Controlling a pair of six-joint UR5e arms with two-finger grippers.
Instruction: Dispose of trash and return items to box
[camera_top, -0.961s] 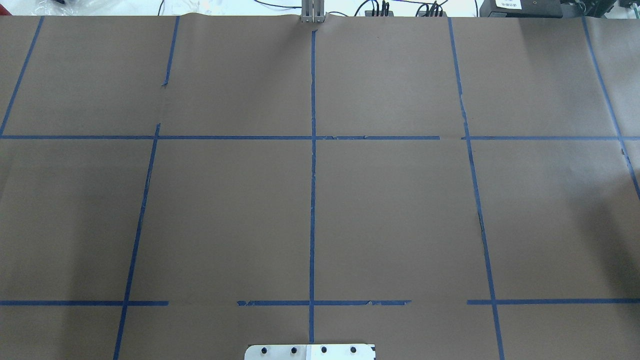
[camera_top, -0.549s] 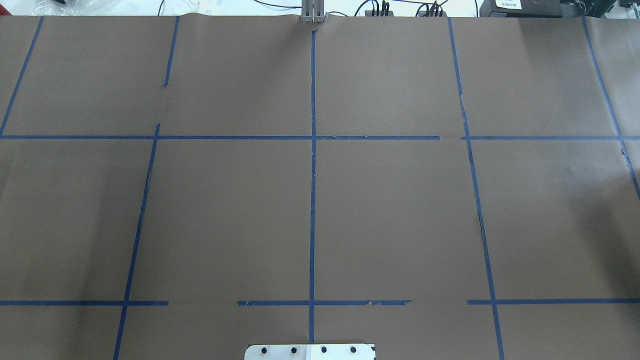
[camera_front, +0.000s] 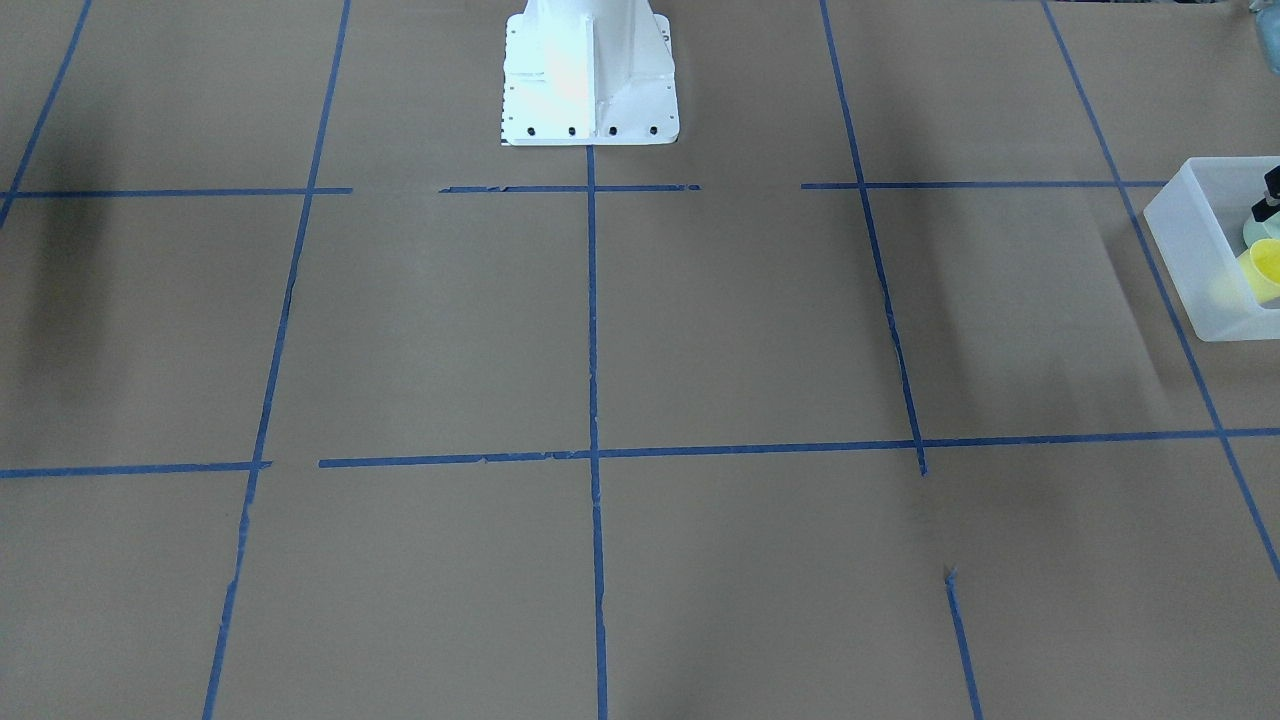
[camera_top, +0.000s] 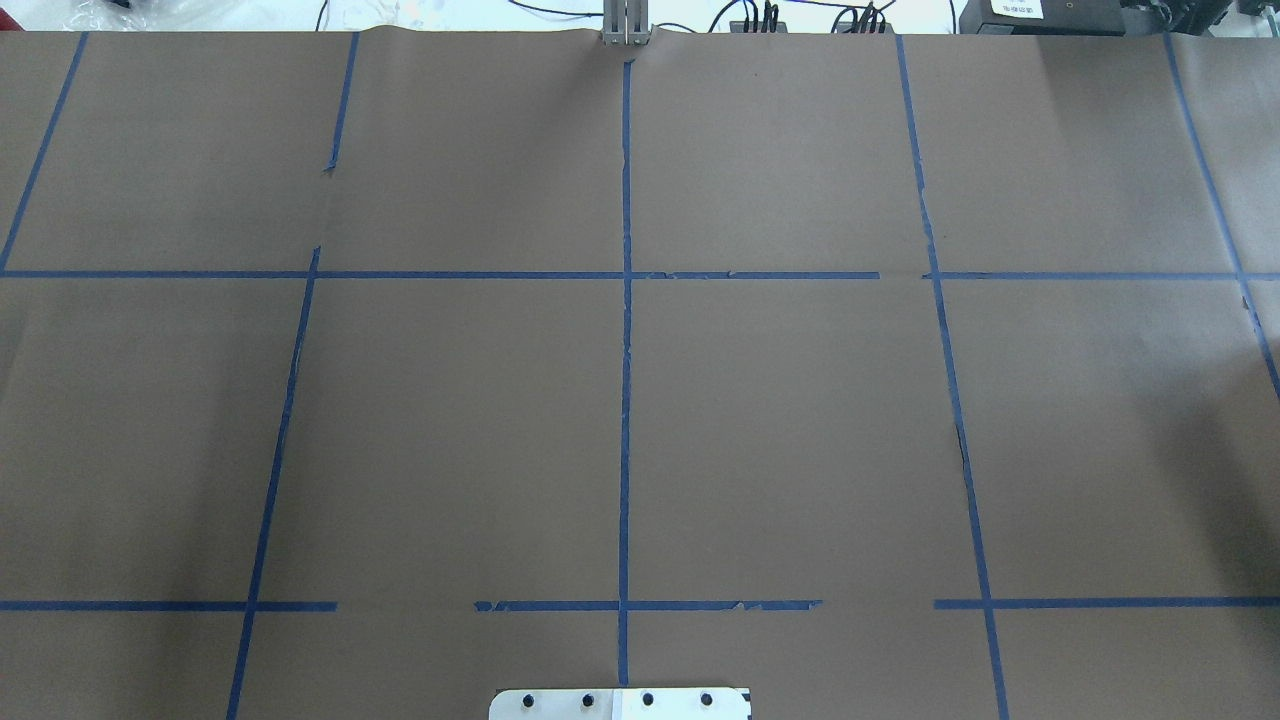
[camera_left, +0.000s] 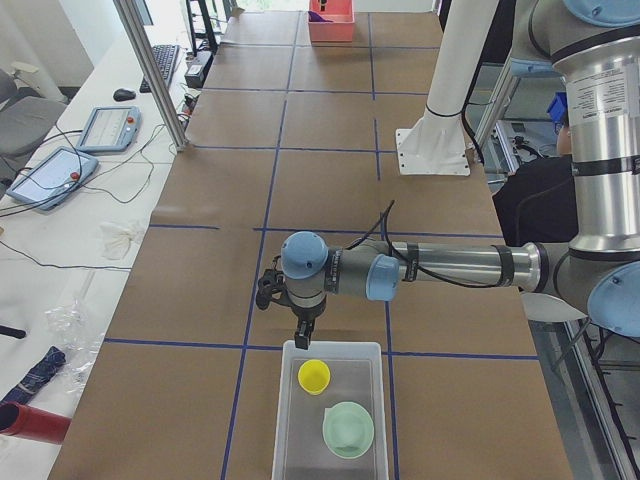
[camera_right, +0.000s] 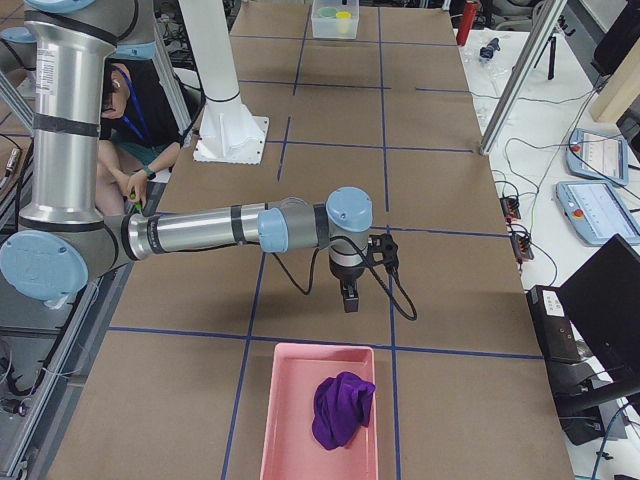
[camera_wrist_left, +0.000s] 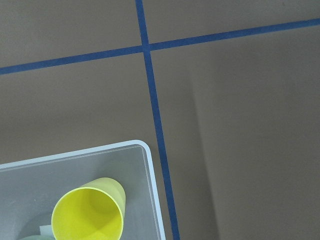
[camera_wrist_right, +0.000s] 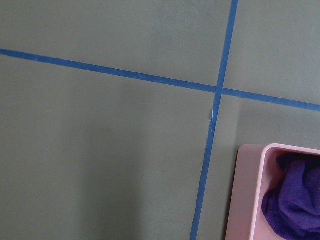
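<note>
The frosted-white box (camera_left: 283, 410) stands at the table's left end. The yellow cup (camera_left: 314, 375) and the mint-green bowl (camera_left: 348, 430) lie inside it. The box also shows in the front-facing view (camera_front: 1190, 250), with the cup (camera_front: 1262, 270) and the bowl (camera_front: 1260, 232), and in the left wrist view (camera_wrist_left: 150, 170), with the cup (camera_wrist_left: 90, 217). My left gripper (camera_left: 303, 336) hangs over the box's near-robot end wall; I cannot tell whether it is open or shut. My right gripper (camera_right: 348, 298) hangs over the table just short of the pink tray; I cannot tell its state either.
A pink tray (camera_right: 290, 410) holding a purple cloth (camera_right: 342, 408) stands at the table's right end; both show in the right wrist view (camera_wrist_right: 247, 200). The white robot base (camera_front: 590, 90) stands at the table's rear middle. A person (camera_right: 125, 110) sits behind it.
</note>
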